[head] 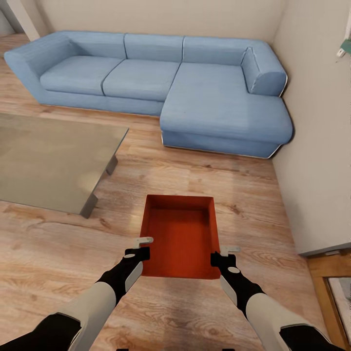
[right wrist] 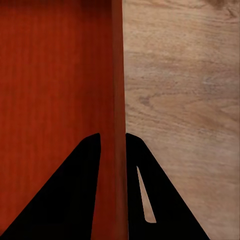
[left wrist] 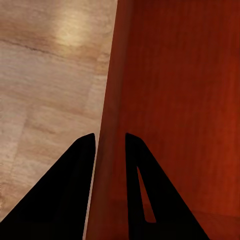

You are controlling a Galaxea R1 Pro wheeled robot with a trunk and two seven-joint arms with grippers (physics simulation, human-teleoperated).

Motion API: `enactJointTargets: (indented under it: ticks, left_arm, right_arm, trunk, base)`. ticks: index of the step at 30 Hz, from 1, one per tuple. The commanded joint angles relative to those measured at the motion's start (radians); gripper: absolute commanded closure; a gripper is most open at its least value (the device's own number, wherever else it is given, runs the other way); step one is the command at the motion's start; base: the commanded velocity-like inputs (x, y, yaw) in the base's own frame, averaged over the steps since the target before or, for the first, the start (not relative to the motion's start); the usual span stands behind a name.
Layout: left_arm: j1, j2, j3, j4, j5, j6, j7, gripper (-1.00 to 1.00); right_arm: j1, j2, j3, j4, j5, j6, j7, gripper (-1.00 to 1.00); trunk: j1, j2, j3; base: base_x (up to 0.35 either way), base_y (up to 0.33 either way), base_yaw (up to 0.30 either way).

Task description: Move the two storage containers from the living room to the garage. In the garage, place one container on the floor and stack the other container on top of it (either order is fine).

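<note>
- A red-orange container (head: 181,239) is in the living room, over the light wood plank floor (head: 195,312), directly in front of the robot, with its open top up and nothing inside.
- The left hand (head: 143,247) straddles the container's left long wall near the robot-side end. In the left wrist view one finger (left wrist: 65,200) lies outside the wall and the other inside, clamped on it.
- The right hand (head: 223,256) straddles the right long wall in the same way. The right wrist view shows the container wall (right wrist: 116,125) pinched between the two dark fingers (right wrist: 150,200).
- Whether the container rests on the floor or is raised off it cannot be told.
- A blue corner sofa (head: 195,92) stands beyond it against the beige walls.
- A low glass tabletop (head: 48,161) lies ahead on the left, well apart from the container.
</note>
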Motion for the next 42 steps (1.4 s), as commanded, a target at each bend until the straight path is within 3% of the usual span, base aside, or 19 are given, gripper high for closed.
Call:
enactJointTargets:
  ticks: [1, 42]
  left_arm:
    - [0.000, 0.004, -0.005, 0.001, 0.004, 0.008, 0.018, 1.00]
    - [0.000, 0.004, -0.005, 0.001, 0.006, 0.008, 0.018, 1.00]
  right_arm:
    - [-0.001, -0.004, -0.005, -0.002, 0.002, -0.003, -0.010, 1.00]
    - [-0.001, -0.003, -0.010, -0.017, 0.002, -0.009, -0.022, 1.00]
  trunk:
    - [-0.004, 0.007, 0.003]
    - [-0.161, 0.294, 0.131]
  base:
    - [0.000, 0.000, 0.000]
    - [0.000, 0.000, 0.000]
